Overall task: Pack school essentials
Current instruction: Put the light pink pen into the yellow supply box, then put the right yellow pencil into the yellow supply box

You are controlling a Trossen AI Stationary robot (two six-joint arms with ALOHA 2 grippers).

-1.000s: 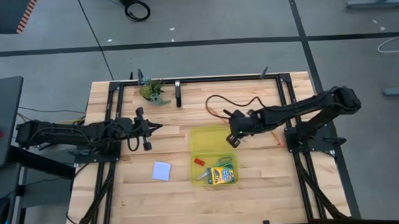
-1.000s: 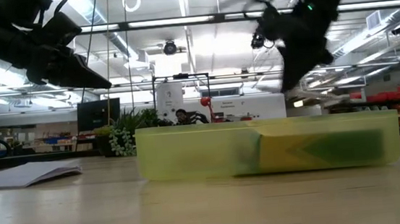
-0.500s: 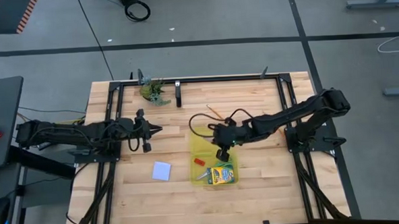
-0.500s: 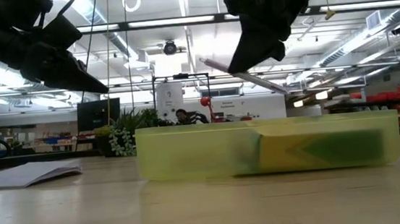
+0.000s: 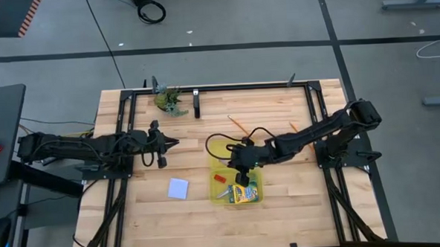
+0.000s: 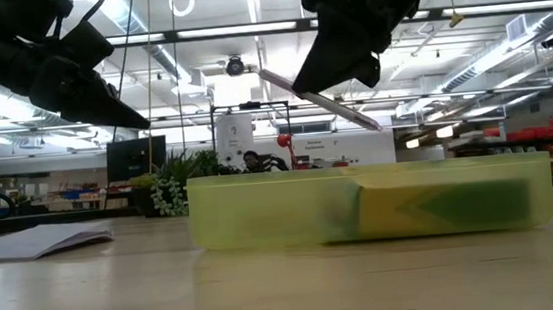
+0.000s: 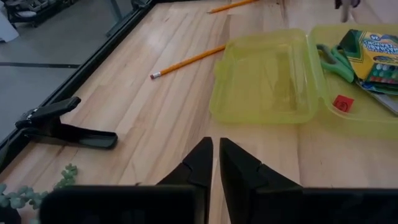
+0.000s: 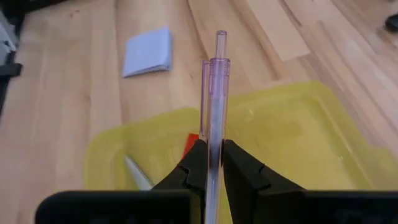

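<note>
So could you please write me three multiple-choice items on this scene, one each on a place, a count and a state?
1. Where is the pale blue note pad?
A. on the bare table, outside the yellow case
B. inside the case
C. in the left hand

2. How many orange pencils lie loose on the table?
A. none
B. two
C. five

3. What is the right hand doing?
A. hanging open
B. gripping the scissors
C. shut on the purple pen above the case

Answers: 1 A, the high view shows the pad on wood beside the case. 2 B, one pencil and another show behind the case. 3 C, the right wrist view shows the fingers clamping the pen.
</note>
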